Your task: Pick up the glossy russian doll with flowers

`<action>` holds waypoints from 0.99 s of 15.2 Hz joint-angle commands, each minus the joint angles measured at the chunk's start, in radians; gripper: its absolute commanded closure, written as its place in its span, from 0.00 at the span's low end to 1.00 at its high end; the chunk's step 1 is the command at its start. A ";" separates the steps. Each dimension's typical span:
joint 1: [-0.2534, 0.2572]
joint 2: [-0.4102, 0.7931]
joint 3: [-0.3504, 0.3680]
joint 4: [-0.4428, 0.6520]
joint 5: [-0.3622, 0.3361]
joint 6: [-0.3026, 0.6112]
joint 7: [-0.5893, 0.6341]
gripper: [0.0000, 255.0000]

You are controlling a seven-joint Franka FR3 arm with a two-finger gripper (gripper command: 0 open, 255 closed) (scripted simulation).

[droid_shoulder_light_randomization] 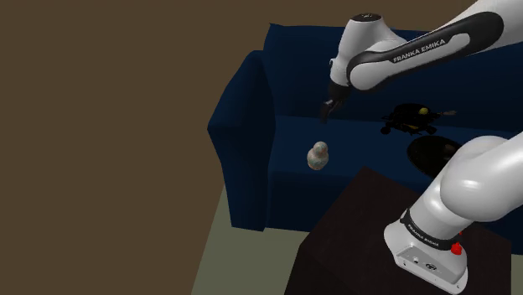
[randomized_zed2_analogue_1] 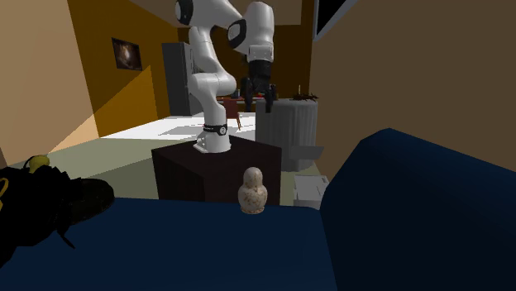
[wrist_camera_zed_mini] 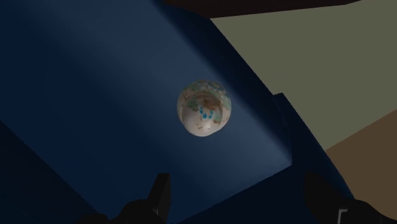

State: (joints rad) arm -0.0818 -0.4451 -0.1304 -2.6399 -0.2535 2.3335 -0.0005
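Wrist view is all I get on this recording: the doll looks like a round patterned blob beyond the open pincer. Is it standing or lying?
Observer: Standing. In the second exterior view the doll is upright on the dark blue sofa seat.
Operator: Is the pincer touching it?
Observer: No. In the shoulder view the pincer hangs above the doll with a clear gap between them.
Operator: Anything else on that seat?
Observer: Yes. A black object with a yellow spot lies toward the shoulder view's right, apart from the doll. I cannot tell what it is.
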 commanded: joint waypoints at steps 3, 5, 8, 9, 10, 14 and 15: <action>-0.029 0.129 -0.018 -0.025 -0.046 0.150 0.015 0.00; -0.044 0.205 -0.025 -0.025 -0.072 0.224 0.028 0.00; -0.068 0.328 -0.035 -0.013 -0.117 0.330 0.055 0.00; -0.076 0.370 -0.038 -0.006 -0.134 0.364 0.067 0.00; -0.083 0.413 -0.042 0.003 -0.153 0.396 0.079 0.00; -0.094 0.521 -0.055 0.025 -0.207 0.480 0.124 0.00; -0.094 0.537 -0.058 0.026 -0.217 0.494 0.134 0.00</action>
State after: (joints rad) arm -0.1739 0.0726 -0.1843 -2.6154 -0.4593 2.8091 0.1247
